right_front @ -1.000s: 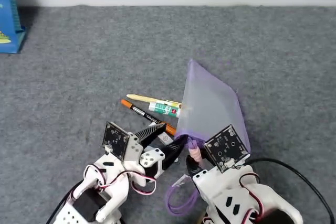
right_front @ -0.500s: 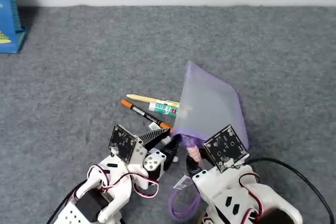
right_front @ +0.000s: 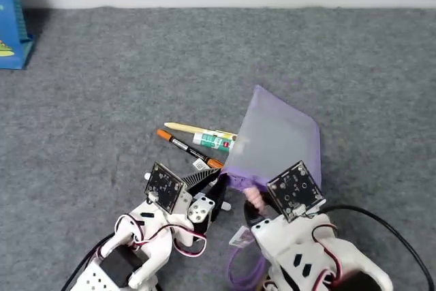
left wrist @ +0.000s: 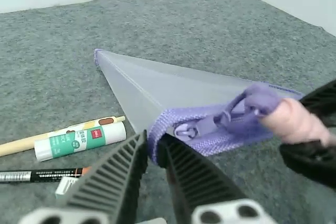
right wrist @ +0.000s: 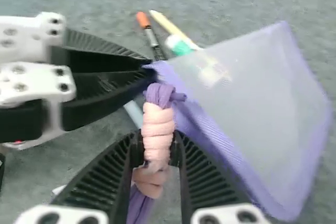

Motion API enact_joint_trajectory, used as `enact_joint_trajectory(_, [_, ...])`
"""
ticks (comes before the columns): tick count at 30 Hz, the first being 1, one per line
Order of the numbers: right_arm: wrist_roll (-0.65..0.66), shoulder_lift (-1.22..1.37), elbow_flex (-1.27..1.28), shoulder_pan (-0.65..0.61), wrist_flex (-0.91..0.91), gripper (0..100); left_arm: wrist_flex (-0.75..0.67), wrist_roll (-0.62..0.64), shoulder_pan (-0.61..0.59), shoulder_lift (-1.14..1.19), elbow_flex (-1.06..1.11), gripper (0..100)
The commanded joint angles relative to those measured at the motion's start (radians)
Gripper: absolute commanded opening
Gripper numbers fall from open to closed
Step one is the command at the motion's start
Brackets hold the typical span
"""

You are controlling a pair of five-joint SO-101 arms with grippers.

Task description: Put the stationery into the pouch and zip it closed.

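Lying beside the purple pouch (right_front: 279,134) are a glue stick (right_front: 214,142), pen (right_front: 185,146) and wooden stick (right_front: 185,127); the left gripper (left wrist: 153,144) pinches its zipper edge (left wrist: 210,130), the right gripper (right wrist: 157,142) clamps the pink pull (right wrist: 157,123).

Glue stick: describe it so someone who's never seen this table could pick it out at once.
On the grey table, find the translucent purple pouch by the two arms. Three slim things lie beside it; the glue stick is the middle one, between a pale stick and a black pen with an orange end. It alone is a short, stubby white tube with a green label.
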Motion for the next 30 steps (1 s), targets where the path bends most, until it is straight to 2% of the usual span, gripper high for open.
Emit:
enact_joint_trajectory(1, [0.094, 0.002, -0.040, 0.156, -0.008, 0.7, -0.029, 0.021, -0.063, -0.011, -0.016, 1])
enact_joint_trajectory(7, [0.227, 0.002, -0.092, 0.371, -0.007, 0.7, -0.048, 0.029, -0.103, -0.011, -0.016, 1])
enact_joint_trajectory(15, [0.342, 0.002, -0.109, 0.662, -0.001, 0.7, -0.046, 0.032, -0.104, -0.011, -0.018, 1])
enact_joint_trajectory(19, [0.397, 0.002, -0.109, 0.768, -0.005, 0.7, -0.044, 0.032, -0.104, -0.011, -0.018, 1])
enact_joint_trajectory(26, [0.407, 0.002, -0.176, 0.848, 0.016, 0.7, -0.044, 0.029, -0.104, -0.011, -0.013, 1])
enact_joint_trajectory(30, [0.404, 0.002, -0.222, 0.814, 0.074, 0.7, -0.015, 0.026, -0.095, -0.011, -0.015, 1])
